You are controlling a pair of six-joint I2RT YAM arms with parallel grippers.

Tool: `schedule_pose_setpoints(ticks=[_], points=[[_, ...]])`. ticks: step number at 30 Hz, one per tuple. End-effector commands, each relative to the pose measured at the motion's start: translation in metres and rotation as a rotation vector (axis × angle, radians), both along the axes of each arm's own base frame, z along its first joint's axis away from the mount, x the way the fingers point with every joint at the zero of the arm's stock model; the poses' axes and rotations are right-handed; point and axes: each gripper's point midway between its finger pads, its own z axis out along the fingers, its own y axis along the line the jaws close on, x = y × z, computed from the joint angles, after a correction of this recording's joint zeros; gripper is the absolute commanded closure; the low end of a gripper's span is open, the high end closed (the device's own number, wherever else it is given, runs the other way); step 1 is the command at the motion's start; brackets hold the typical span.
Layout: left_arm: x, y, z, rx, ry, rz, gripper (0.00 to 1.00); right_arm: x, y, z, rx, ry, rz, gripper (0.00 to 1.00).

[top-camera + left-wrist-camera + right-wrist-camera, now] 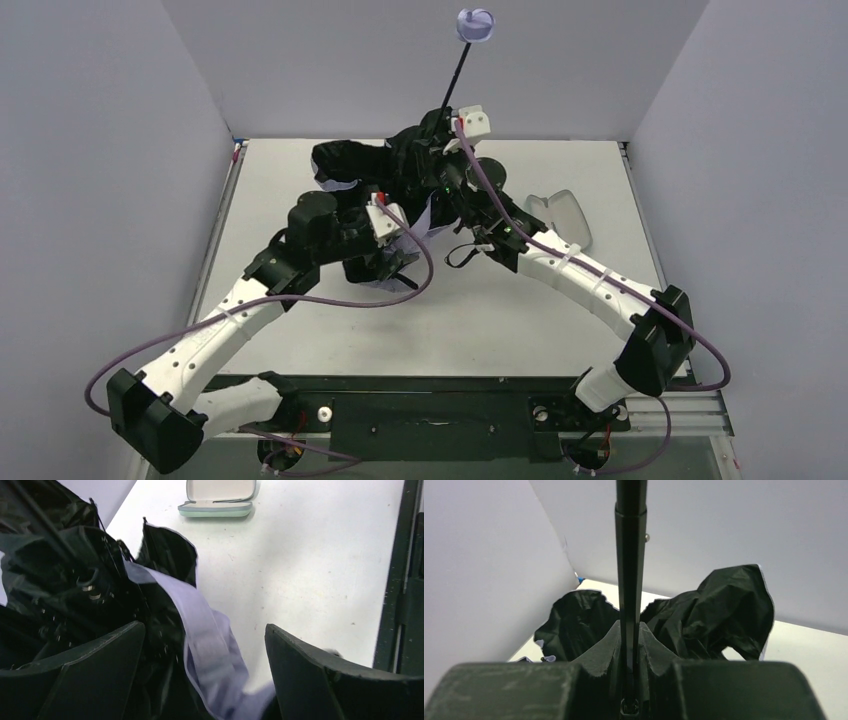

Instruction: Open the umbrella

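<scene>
The umbrella lies crumpled at mid-table with its black underside (355, 165) turned up. Its thin black shaft (456, 80) slants up toward the back wall and ends in the lavender knob (475, 25). My right gripper (440, 125) is shut on the shaft low down; in the right wrist view the shaft (631, 555) runs straight up from between the closed fingers (604, 650), with black canopy folds (724, 610) behind. My left gripper (392, 262) stands open at the canopy's near edge. A lavender fabric strip (210, 645) hangs loose between its wide-set fingers (100, 665).
A pale green glasses case (562, 215) lies open on the table to the right of the umbrella, seen also in the left wrist view (217, 500). White walls close in the table on three sides. A black rail (405, 580) runs along the near edge.
</scene>
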Motion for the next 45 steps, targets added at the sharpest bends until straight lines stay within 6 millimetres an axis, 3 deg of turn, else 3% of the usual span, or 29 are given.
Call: schedule_pose_setpoints(ticks=[1,4,7,9,11,12,13,15,19,22,24,26,27,29,32,34,37,40,43,45], points=[[0.028,-0.019,0.035,-0.017,-0.18,0.063,0.13,-0.019,-0.014,0.067,0.175,-0.086,-0.02,1.0],[0.04,-0.031,0.028,0.018,-0.194,0.092,0.2,-0.019,-0.017,0.064,0.175,-0.071,-0.03,1.0],[0.058,-0.03,-0.003,0.126,-0.171,0.141,0.26,-0.022,-0.022,0.066,0.184,-0.064,-0.035,1.0],[0.062,-0.024,-0.019,0.194,-0.166,0.159,0.37,-0.023,-0.025,0.068,0.183,-0.066,-0.039,1.0],[0.055,-0.016,-0.032,0.256,-0.175,0.136,0.56,-0.021,-0.031,0.069,0.173,-0.071,-0.05,1.0],[0.047,-0.012,-0.039,0.267,-0.171,0.114,0.71,-0.019,-0.034,0.067,0.16,-0.071,-0.055,1.0],[0.039,-0.007,-0.034,0.261,-0.194,0.103,0.88,-0.015,-0.04,0.067,0.155,-0.073,-0.069,1.0],[0.02,0.004,-0.04,0.265,-0.199,0.064,1.0,-0.008,-0.049,0.063,0.131,-0.069,-0.082,1.0],[-0.043,0.021,-0.071,0.322,-0.211,-0.18,1.0,0.003,-0.062,0.06,0.095,-0.083,-0.092,1.0],[-0.089,0.035,-0.108,0.41,-0.214,-0.4,1.0,0.011,-0.064,0.063,0.091,-0.093,-0.09,1.0],[-0.105,0.045,-0.129,0.476,-0.193,-0.494,1.0,0.013,-0.063,0.066,0.096,-0.101,-0.08,1.0],[-0.111,0.048,-0.135,0.497,-0.168,-0.521,1.0,0.011,-0.059,0.071,0.11,-0.118,-0.05,1.0],[-0.109,0.047,-0.13,0.488,-0.17,-0.513,0.96,0.009,-0.057,0.072,0.116,-0.124,-0.036,1.0],[-0.102,0.039,-0.113,0.436,-0.167,-0.457,0.77,0.003,-0.049,0.07,0.125,-0.124,0.021,1.0],[-0.081,0.024,-0.07,0.288,-0.184,-0.307,0.49,-0.012,-0.037,0.066,0.129,-0.127,0.1,1.0],[-0.067,0.018,-0.037,0.171,-0.186,-0.194,0.38,-0.022,-0.032,0.064,0.131,-0.145,0.143,1.0],[-0.048,0.015,0.023,-0.056,-0.147,-0.025,0.32,-0.031,-0.03,0.058,0.107,-0.164,0.15,1.0],[-0.024,0.027,0.075,-0.255,-0.092,0.137,0.3,-0.035,-0.032,0.061,0.118,-0.181,0.134,1.0],[0.001,0.033,0.107,-0.427,-0.001,0.23,0.3,-0.037,-0.033,0.063,0.129,-0.193,0.108,1.0],[0.015,0.033,0.107,-0.432,0.008,0.238,0.32,-0.041,-0.03,0.067,0.142,-0.206,0.12,1.0]])
